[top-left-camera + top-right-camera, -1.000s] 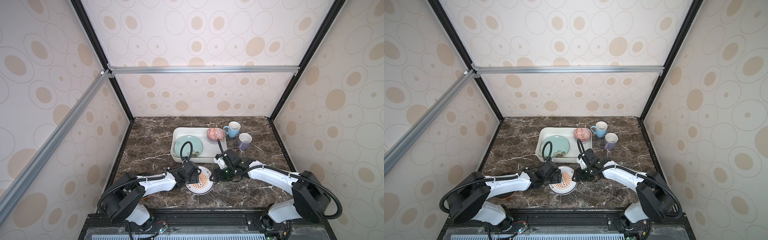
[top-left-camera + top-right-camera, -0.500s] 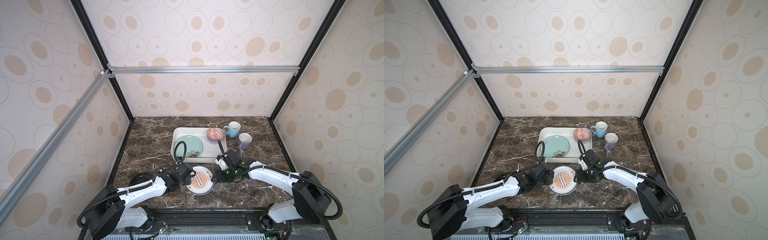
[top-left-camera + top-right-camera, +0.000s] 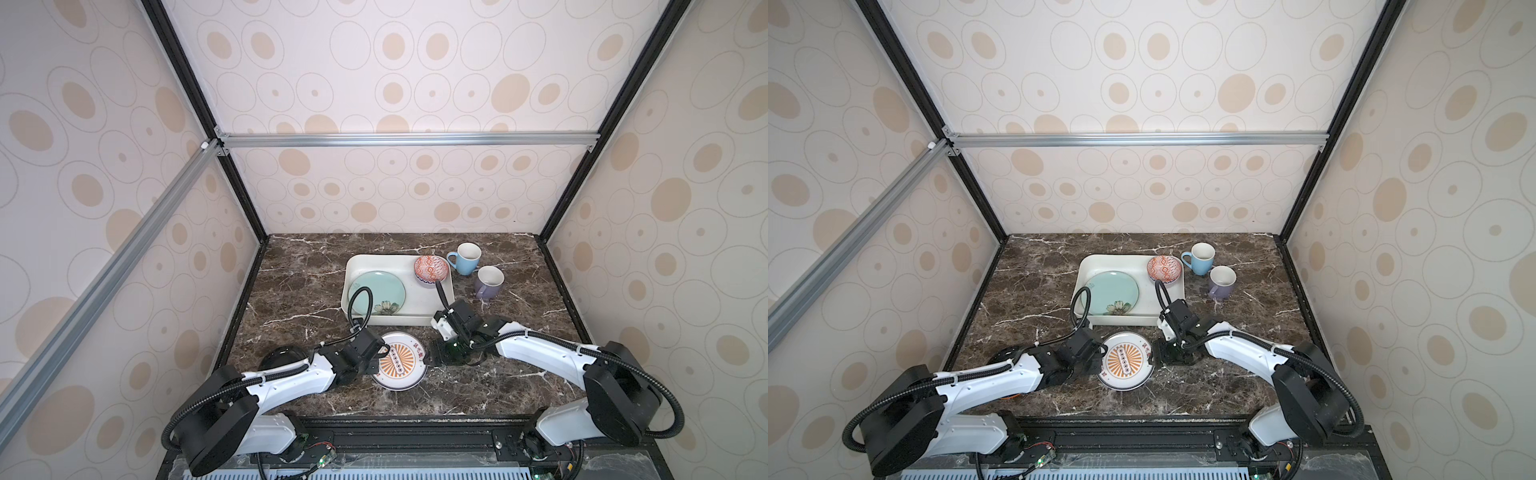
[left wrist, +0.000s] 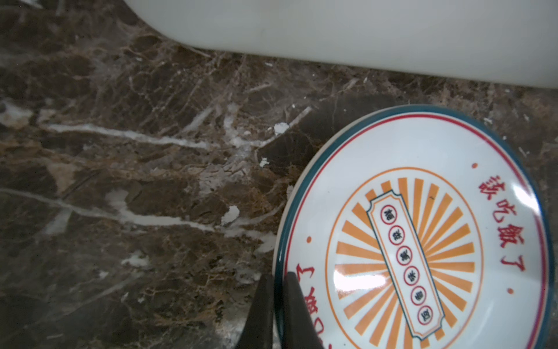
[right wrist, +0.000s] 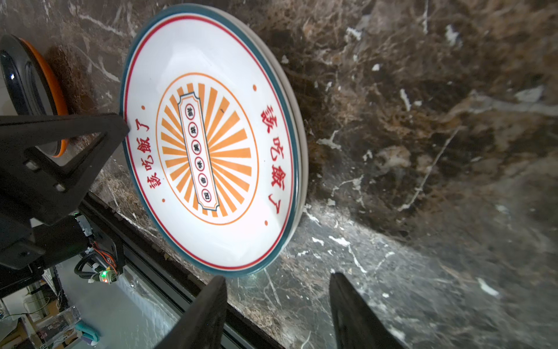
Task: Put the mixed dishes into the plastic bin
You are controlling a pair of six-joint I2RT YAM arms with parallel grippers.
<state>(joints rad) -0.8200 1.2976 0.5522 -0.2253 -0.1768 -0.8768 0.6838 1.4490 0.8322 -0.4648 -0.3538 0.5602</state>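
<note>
Item under inspection: the orange-sunburst plate (image 3: 399, 366) (image 3: 1126, 365), on the marble tabletop (image 3: 299, 299) just in front of the near wall of the plastic bin (image 3: 415, 303) (image 3: 1150, 299), outside it. The left gripper (image 4: 276, 281) (image 3: 380, 357) is clenched on the plate's rim at the edge left of the bin's centre; the left wrist view shows one dark finger above the rim and one below, closed tight on it. The right gripper (image 5: 277, 281) (image 3: 436, 357) stands released, jaws well apart, at the plate's opposite edge below the bin's right near corner; one fingertip (image 5: 222, 281) sits just beside the rim, contact not determinable. The plate (image 5: 211, 142) is round, glossy glazed white, with a teal outer band, a thin red ring, red characters and orange rays around a central framed panel. The bin is smooth matt white plastic, rectangular, with rounded corners and low walls (image 4: 362, 36). Inside it, at its left, lies a teal flowered plate (image 3: 377, 291); a red-patterned bowl (image 3: 432, 269) occupies its far right corner. Right of the bin, outside it, stand a light blue mug (image 3: 467, 257) and a lavender mug (image 3: 489, 282), both upright. A black plate with an orange edge (image 5: 30, 90) lies forward and left of the bin, partly hidden by the left arm. The tabletop is dark brown, white-veined and polished.
</note>
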